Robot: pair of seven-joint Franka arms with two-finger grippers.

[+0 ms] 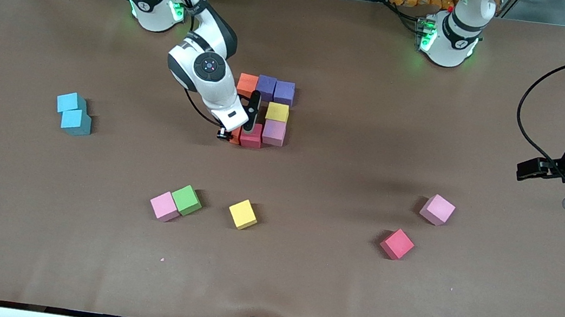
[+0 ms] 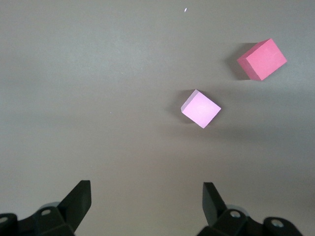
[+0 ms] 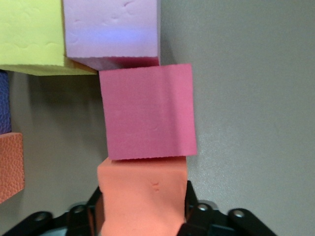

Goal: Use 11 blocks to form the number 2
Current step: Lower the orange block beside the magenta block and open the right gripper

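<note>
Front view: seven of eleven blocks (image 1: 284,92) laid, right gripper (image 1: 235,132) at the orange cube (image 3: 141,196), digit's 7 o'clock corner, grip unclear; left gripper (image 2: 146,196) waits spread at 3 o'clock.

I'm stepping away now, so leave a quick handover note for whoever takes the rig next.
Right end effector: down at the digit, fingers around the orange block; grip state unclear.
Left end effector: open, waiting over bare table near the loose pink block.
Done: seven blocks placed: top row, yellow, third row.
Left: four more from pink, green, yellow, crimson and that pink block.
</note>
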